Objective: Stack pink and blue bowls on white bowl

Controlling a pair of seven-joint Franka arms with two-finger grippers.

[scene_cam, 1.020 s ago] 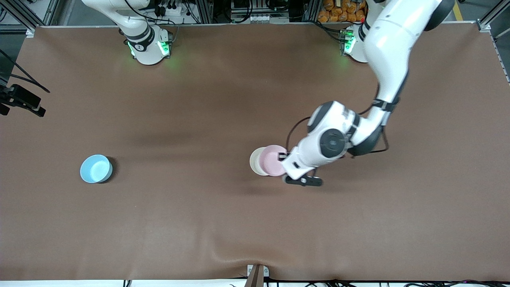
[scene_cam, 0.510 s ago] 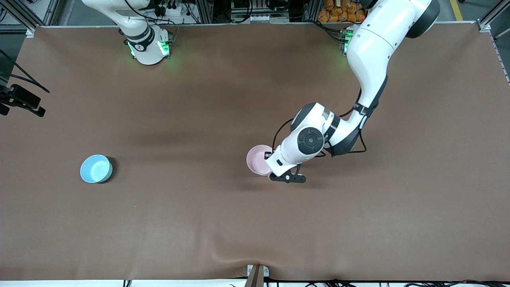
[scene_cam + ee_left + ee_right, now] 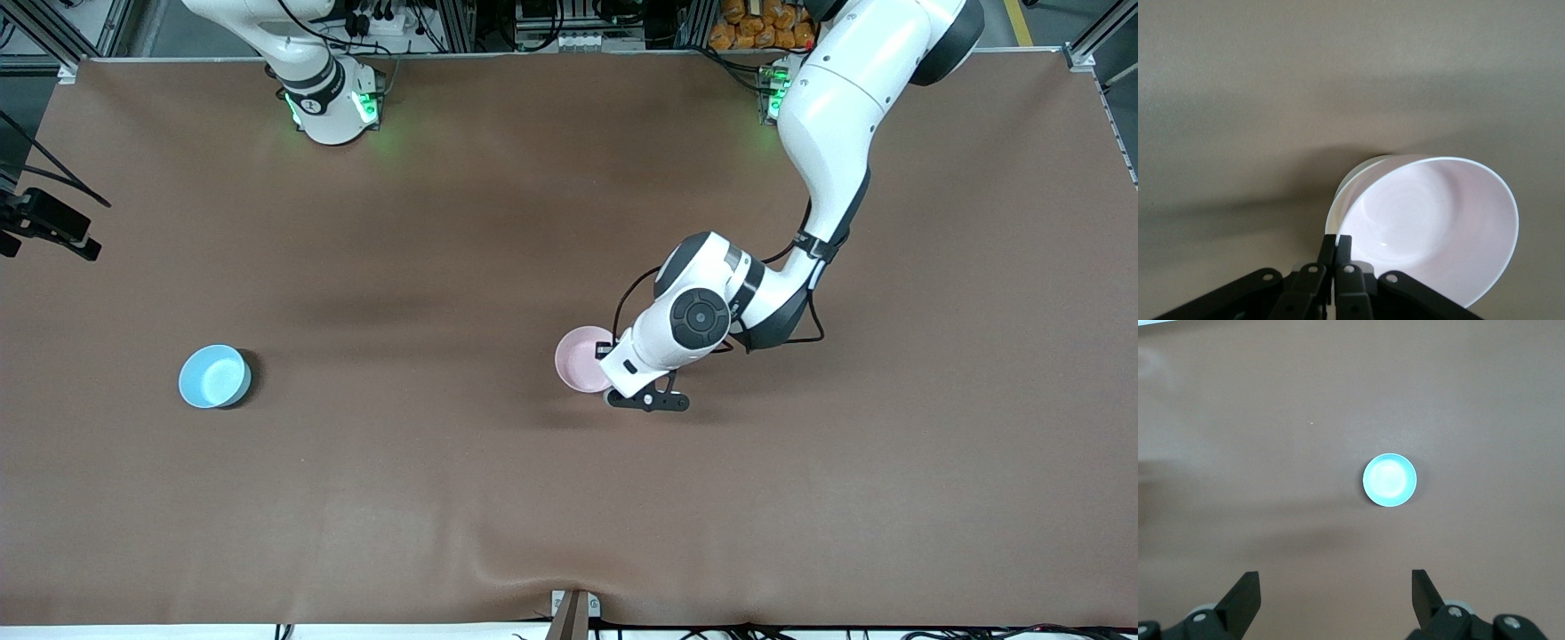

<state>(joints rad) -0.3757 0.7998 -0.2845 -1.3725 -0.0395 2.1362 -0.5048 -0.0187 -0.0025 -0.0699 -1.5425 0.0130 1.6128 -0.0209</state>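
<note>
**Pink bowl held by its rim over the white bowl**

The pink bowl [image 3: 581, 358] is gripped by the left gripper [image 3: 1336, 257], whose fingers are pressed together on the bowl's rim, one inside the wall and one outside. In the left wrist view the pink bowl [image 3: 1435, 227] is seen tilted, with its open inside facing the camera and the pinched part of the rim right at the fingertips. A pale sliver of the white bowl [image 3: 1351, 183] is shown just under the pink one, at the left and upper-left side; whether the two bowls touch cannot be told. In the front view the white bowl is covered entirely by the pink bowl, near the middle of the table [image 3: 498, 498], and the left gripper [image 3: 613, 373] is placed at the pink bowl's edge toward the left arm's end.

The blue bowl [image 3: 214, 376] is left standing upright and alone on the table, well apart from the other two, toward the right arm's end. The right gripper [image 3: 1336, 597] is held high above it with its fingers spread wide, nothing between them, and the blue bowl [image 3: 1389, 480] is seen far below. The right arm waits.
</note>
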